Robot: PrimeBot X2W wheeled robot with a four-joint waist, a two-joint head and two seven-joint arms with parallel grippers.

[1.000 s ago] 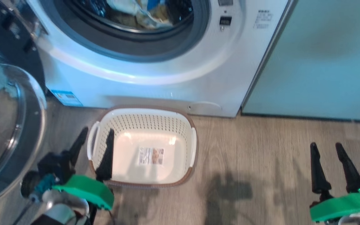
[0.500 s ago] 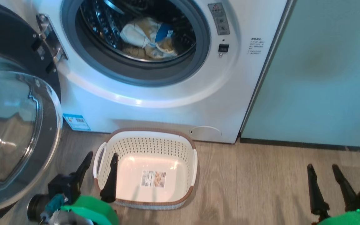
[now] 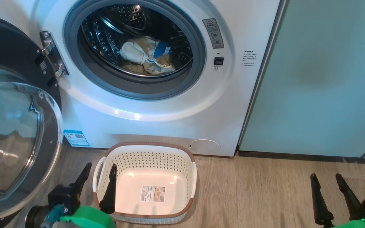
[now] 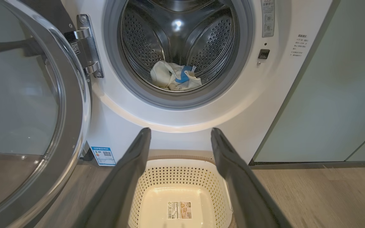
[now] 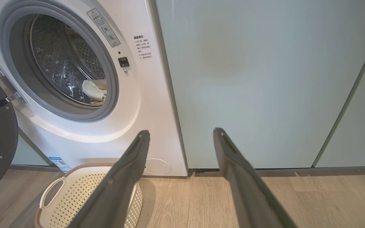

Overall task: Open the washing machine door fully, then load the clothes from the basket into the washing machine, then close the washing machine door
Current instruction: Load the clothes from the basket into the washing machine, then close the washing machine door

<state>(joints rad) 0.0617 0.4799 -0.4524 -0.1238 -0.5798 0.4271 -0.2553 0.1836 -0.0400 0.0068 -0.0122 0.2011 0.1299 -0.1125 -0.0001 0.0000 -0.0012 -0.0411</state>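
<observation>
We are holding left gripper point(image 3: 101, 165) & right gripper point(image 3: 325, 175) released, nothing grasped, basket point(image 3: 147, 148) sitting below left fingers point(image 3: 109, 190), clothes point(image 3: 144, 55) lying in washing machine point(image 3: 169, 126) beyond them, door point(image 3: 11, 47) standing open leftward.

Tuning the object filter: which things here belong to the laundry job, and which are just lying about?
Job:
washer
door, swung open
clothes, inside the washer
basket, empty

Just there:
cabinet doors
sticker on the washer front
floor
</observation>
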